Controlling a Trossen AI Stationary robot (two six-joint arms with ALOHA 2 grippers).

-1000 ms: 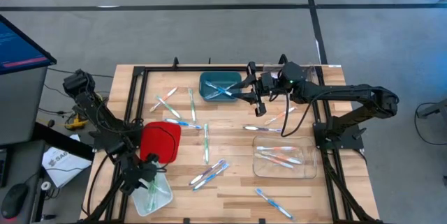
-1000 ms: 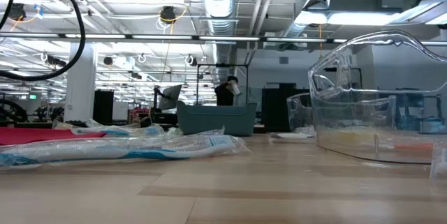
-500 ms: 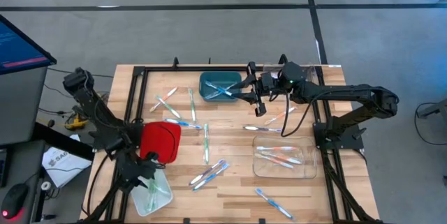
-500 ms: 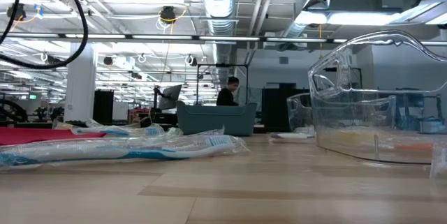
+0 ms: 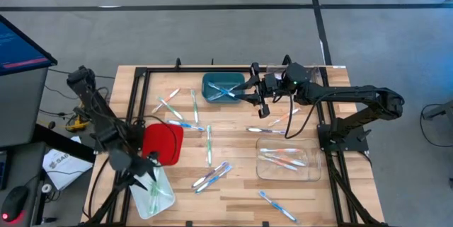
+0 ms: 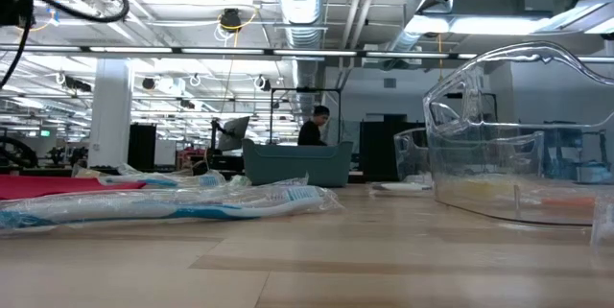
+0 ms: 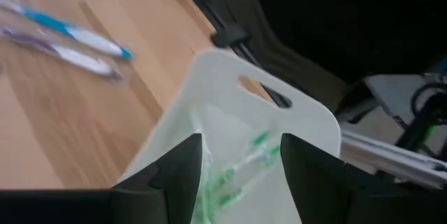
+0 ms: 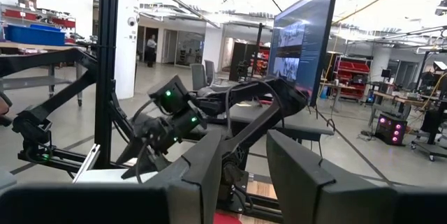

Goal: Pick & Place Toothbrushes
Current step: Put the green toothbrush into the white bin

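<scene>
**Left Claw Hangs Open Over the Green Brushes**

Nearest in the high view, 1 blue toothbrush (image 5: 272, 201) lies alone at the front edge of the table (image 5: 233, 191). Beside the front left corner sits a white tray (image 5: 153, 193) with green toothbrushes (image 7: 234, 172) inside. The left gripper (image 5: 146, 172) hangs just above that tray. Its fingers (image 7: 183, 155) stand partly open and hold nothing.

A bit farther back, a red tray (image 5: 163, 142) and a clear tray (image 5: 284, 159) with orange-red brushes sit apart. Loose toothbrushes (image 5: 211, 176) are spread on the wood between them.

Farthest back, the right gripper (image 5: 260, 98) hovers beside the teal bin (image 5: 223, 88). Its fingers (image 8: 293, 165) are partly open, and nothing shows between them.

The brushes look light, thin and stiff. Their shiny wrappers look slippery. Pinching 1 across the middle of its handle seems best.
</scene>
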